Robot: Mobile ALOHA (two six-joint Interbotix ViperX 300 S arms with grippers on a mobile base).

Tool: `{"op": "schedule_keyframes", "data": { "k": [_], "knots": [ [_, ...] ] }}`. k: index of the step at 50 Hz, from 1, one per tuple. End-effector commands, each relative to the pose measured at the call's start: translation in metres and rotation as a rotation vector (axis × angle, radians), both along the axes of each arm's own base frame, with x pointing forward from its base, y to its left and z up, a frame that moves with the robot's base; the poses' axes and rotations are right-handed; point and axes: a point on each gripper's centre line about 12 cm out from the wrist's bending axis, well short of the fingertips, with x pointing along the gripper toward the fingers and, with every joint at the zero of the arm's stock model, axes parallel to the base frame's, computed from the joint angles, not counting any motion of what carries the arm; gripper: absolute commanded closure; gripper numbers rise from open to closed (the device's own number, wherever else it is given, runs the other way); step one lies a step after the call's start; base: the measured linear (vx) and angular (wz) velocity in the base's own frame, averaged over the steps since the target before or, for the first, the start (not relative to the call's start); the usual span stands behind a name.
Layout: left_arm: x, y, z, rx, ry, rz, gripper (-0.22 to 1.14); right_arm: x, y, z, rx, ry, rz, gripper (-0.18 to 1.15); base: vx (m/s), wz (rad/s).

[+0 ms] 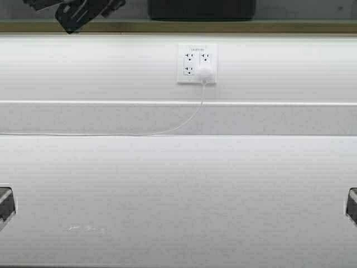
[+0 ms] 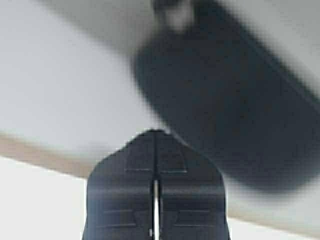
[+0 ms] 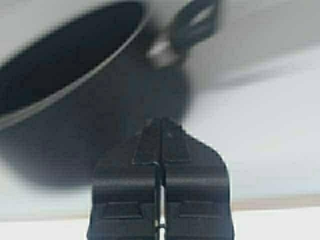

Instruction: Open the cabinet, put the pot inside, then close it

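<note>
The black pot (image 1: 201, 8) shows at the top of the high view, above the tan front edge of the cabinet (image 1: 178, 26). In the left wrist view the pot (image 2: 225, 95) rests on the cabinet's pale grey floor (image 2: 60, 75), one loop handle (image 2: 175, 12) towards the far side. My left gripper (image 2: 155, 132) is shut and empty, just short of the pot's wall; it also shows in the high view (image 1: 72, 14). My right gripper (image 3: 161, 121) is shut and empty, close to the pot (image 3: 75, 75) below its other loop handle (image 3: 192, 25). The cabinet doors are out of view.
A white countertop (image 1: 178, 195) fills the lower high view. Behind it is a white backsplash with a wall outlet (image 1: 197, 63), a white plug and a thin cord (image 1: 184, 123) trailing left. Parts of my arms show at both lower edges (image 1: 5, 204).
</note>
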Motion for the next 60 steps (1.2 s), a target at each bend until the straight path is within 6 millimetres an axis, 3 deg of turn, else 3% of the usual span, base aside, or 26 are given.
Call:
{"op": "schedule_keyframes", "data": {
  "k": [1,9,17,30,60],
  "knots": [
    [-0.017,-0.01,-0.002,0.124,-0.018,-0.054,0.88,-0.015,0.006,-0.008,-0.071,0.022,0.043,0.88,-0.02,0.01],
    [-0.033,-0.01,-0.009,0.219,-0.016,-0.072,0.88,-0.029,0.003,-0.046,-0.114,0.098,0.055,0.89,-0.04,-0.01],
    [-0.037,-0.005,-0.02,0.327,0.015,-0.075,0.88,-0.035,0.001,-0.062,-0.147,0.105,0.068,0.89,-0.09,-0.02],
    [-0.035,-0.007,-0.019,0.378,0.016,-0.085,0.88,-0.027,0.006,-0.071,-0.208,0.156,0.09,0.89,-0.16,-0.03],
    [-0.029,-0.013,-0.015,0.4,0.023,-0.101,0.88,-0.031,0.004,-0.061,-0.232,0.169,0.093,0.89,-0.22,0.01]
  ]
}}
